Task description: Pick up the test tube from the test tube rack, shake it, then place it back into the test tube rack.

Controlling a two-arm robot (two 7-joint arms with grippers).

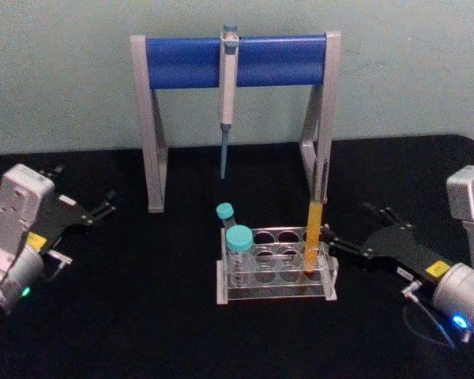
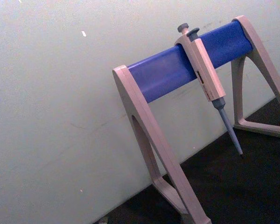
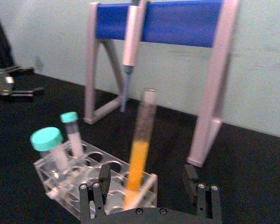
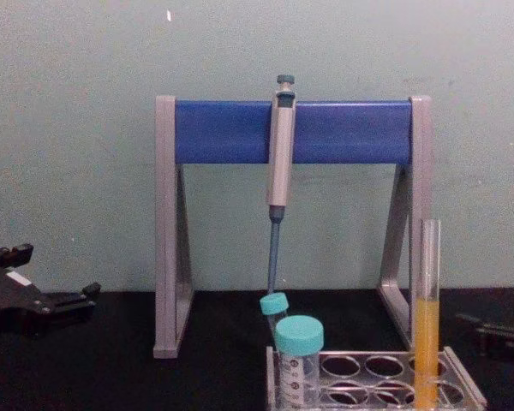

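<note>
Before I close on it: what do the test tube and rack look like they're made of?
Test tube: clear and glossy, liquid visible through the wall; probably glass, possibly plastic. Test tube rack: clear, with moulded round holes and flat plates; likely hard plastic.

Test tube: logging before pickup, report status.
Right tool open, beside test tube. Tube upright in test tube rack, right end. Left tool open, parked far left. Nothing in the way.
</note>
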